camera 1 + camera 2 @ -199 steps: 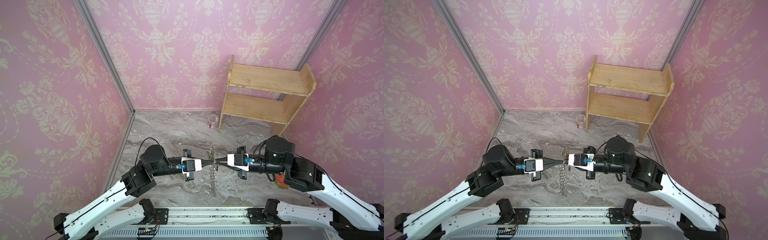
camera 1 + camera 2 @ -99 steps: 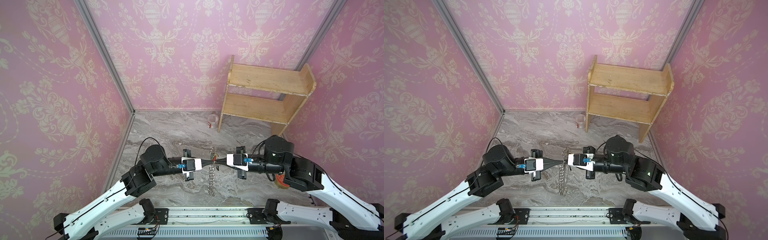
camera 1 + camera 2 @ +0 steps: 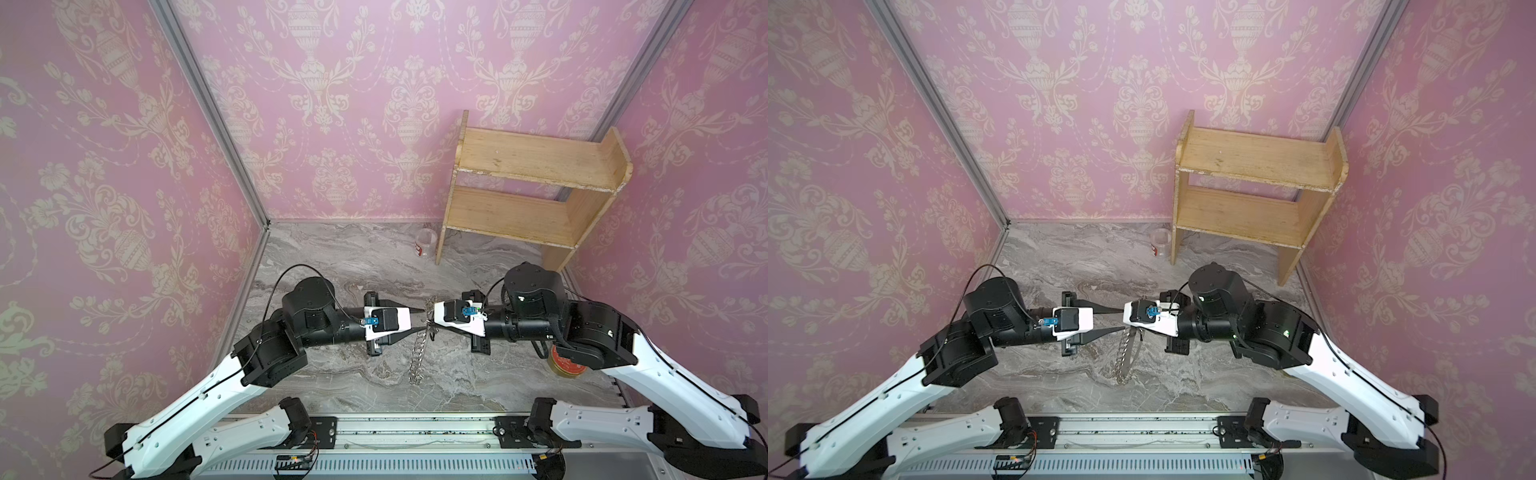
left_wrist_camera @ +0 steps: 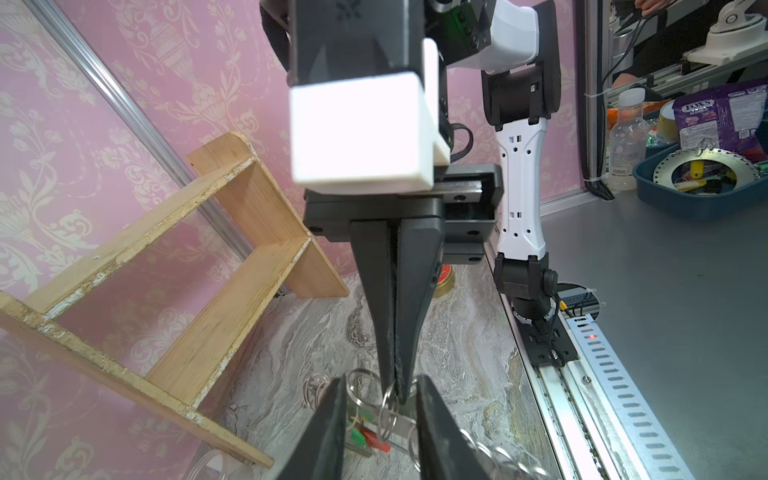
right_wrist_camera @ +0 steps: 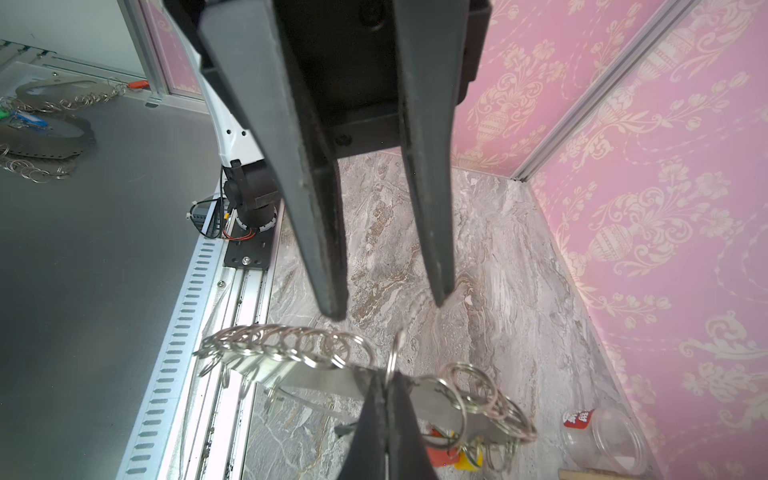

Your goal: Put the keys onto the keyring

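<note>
The keyring [image 3: 417, 353] hangs above the marble floor as a silvery chain of rings in both top views [image 3: 1125, 353]. My right gripper [image 5: 388, 376] is shut on one upright ring at the chain's top. A flat metal strap [image 5: 316, 380] lies just behind that ring. My left gripper [image 3: 420, 320] faces it from the left, open, with its fingertips [image 5: 334, 313] on either side of the held ring and nothing gripped. The keys dangle below the ring. In the left wrist view their tags show green [image 4: 356, 436] and red [image 4: 374, 440]. In the right wrist view they show red [image 5: 438, 453] and yellow [image 5: 469, 461].
A wooden shelf [image 3: 528, 187] stands at the back right against the wall. Beside its leg sits a clear plastic cup [image 3: 426, 243]. A red-lidded tin [image 3: 565, 365] rests on the floor under my right arm. Pink walls close in three sides, and a metal rail [image 3: 415, 432] runs along the front.
My left gripper, shut at the ring before, has opened and let go. My right gripper has closed fully on the ring and still holds it. The chain's lower end has swung slightly left.
</note>
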Available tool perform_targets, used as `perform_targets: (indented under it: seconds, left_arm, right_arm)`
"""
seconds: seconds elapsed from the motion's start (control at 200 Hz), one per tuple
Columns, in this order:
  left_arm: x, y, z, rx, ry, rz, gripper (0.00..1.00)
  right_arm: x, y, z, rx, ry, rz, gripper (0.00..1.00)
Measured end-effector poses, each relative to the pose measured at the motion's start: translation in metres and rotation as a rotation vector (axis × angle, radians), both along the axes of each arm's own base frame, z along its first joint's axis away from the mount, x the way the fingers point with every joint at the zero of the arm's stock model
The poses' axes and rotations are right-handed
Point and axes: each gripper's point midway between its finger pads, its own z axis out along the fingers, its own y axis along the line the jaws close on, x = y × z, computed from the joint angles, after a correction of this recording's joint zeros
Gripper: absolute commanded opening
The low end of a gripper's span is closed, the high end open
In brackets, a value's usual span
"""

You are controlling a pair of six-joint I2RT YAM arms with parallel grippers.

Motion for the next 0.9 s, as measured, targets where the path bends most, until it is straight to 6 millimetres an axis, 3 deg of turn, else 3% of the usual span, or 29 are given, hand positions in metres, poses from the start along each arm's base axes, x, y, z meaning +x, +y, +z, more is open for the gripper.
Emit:
perform_targets:
  seconds: [0.27,0.901]
  left_arm:
    - [0.003,-0.009,-0.028,0.101,0.032,-0.016,0.29]
    - [0.004,-0.014,-0.026,0.100,0.011,-0.026,0.06]
  right_arm:
    - [0.000,-0.003,-0.002,-0.015,0.006,-0.006,0.00]
    - [-0.002,-0.004,-0.007,-0.032,0.019,-0.003,0.00]
